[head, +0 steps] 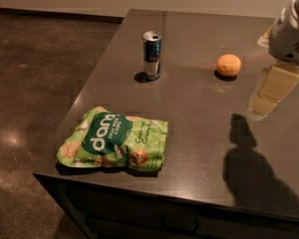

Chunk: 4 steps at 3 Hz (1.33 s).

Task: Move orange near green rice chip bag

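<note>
Orange (228,64) is sitting on the table (199,133), right of the can (151,55) and roughly level with it, well apart. Nothing is touching it.

Bag (114,144) is lying flat in front of the can and slightly left of it, near the table's front-left corner, logo side up. So orange and bag are sitting well apart, and the can is standing behind the straight line between them.

Hand (270,89) is hanging at the right edge of view, right of the can and beyond the orange, well above the table, clear of the fruit. It's being partly cut off by the frame, but its fingers are in view and it's open. It doesn't seem to be carrying anything. Its shadow is falling on the table in front of it.

My read is that it's in the approach phase and nothing is moved yet. The hand is likely waiting on the orange's side because that's the shortest way in.

I'm expecting a top-down grasp, since a round fruit will be rolling off if it's nudged sideways. The carry line to the bag is passing in front of the can, so the can shouldn't be interfering.

Best drop spot is looking like bare table just right of the bag. The wrinkly bag itself is offering a poor seat for something round.
</note>
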### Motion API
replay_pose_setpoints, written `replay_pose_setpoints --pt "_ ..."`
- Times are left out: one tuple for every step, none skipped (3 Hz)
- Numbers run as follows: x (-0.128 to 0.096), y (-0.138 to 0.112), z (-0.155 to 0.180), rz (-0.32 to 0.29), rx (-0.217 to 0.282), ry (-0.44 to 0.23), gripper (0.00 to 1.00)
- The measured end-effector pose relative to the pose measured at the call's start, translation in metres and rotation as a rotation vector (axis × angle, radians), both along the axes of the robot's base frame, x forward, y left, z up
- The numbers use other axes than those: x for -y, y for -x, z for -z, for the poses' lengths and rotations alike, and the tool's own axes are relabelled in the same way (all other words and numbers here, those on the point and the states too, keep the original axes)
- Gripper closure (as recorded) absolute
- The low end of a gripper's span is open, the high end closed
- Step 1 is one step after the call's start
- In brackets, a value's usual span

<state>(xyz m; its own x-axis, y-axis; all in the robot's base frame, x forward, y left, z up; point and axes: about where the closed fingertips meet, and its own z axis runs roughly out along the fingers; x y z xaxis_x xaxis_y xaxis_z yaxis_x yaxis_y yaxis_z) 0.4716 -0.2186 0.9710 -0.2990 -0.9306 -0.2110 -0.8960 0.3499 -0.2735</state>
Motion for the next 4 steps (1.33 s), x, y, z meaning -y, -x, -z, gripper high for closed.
replay_pose_setpoints --pt "0.004 -0.038 0.008 0.094 0.036 -0.007 0.0" --pt "0.019 -0.073 0.014 0.227 0.056 -0.058 0.0" --pt "0.038 -0.102 0.025 0.335 0.059 -0.117 0.0" --pt "0.055 -0.126 0.037 0.429 0.074 -0.193 0.0"
